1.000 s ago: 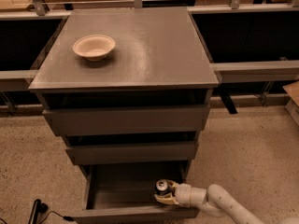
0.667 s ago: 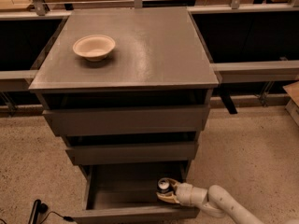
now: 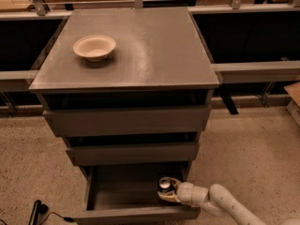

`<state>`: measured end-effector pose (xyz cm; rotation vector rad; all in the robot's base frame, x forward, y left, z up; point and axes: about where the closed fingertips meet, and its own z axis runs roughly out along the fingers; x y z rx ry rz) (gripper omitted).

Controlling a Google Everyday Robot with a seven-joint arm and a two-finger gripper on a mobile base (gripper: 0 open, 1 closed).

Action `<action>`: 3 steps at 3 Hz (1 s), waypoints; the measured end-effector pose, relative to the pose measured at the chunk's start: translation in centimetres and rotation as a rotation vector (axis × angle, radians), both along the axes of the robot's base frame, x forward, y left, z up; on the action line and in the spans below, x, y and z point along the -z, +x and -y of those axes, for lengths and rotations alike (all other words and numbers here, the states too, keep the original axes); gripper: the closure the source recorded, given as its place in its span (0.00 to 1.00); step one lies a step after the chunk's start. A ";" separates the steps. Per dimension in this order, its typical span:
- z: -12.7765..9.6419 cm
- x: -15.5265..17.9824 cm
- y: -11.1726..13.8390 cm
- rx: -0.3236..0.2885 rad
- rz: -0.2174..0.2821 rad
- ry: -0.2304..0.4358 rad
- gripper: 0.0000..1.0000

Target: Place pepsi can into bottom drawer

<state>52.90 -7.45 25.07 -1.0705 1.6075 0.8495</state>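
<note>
The bottom drawer is pulled open at the foot of the dark grey-brown cabinet. The pepsi can stands upright inside its right part, its silver top showing. My gripper reaches in from the lower right on a white arm. Its yellowish fingers sit around the can's upper part. I cannot tell whether they press on it.
A beige bowl sits on the cabinet top at the left. Two wider drawers hang above the open one. A black cable and plug lie on the speckled floor at lower left. Dark bins flank the cabinet.
The can and my gripper have moved slightly back and to the right in the drawer's right part.
</note>
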 end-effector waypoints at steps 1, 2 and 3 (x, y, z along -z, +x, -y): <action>-0.1 -0.2 2.3 -0.024 0.052 -0.018 1.00; 0.1 0.5 4.2 -0.067 0.079 -0.030 1.00; 0.7 1.7 5.1 -0.126 0.086 -0.044 1.00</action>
